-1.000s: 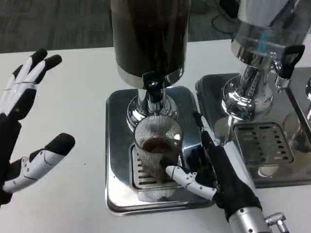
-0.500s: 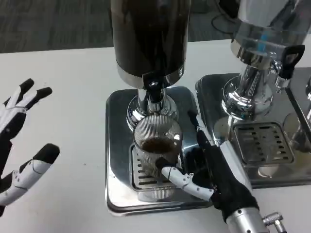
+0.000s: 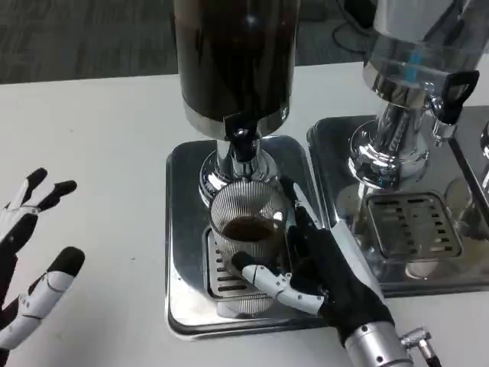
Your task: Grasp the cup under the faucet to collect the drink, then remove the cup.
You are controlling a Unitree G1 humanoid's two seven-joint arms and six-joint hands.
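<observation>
Left hand (image 3: 30, 260) cut off (frame edge)

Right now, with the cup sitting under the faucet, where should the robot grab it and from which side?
Grip the ribbed side wall of the cup around its middle, coming from the robot's right, where the right hand already reaches around it. The cup stands upright with dark drink inside, and the faucet hangs directly above the rim, so coming from above looks blocked.
</observation>
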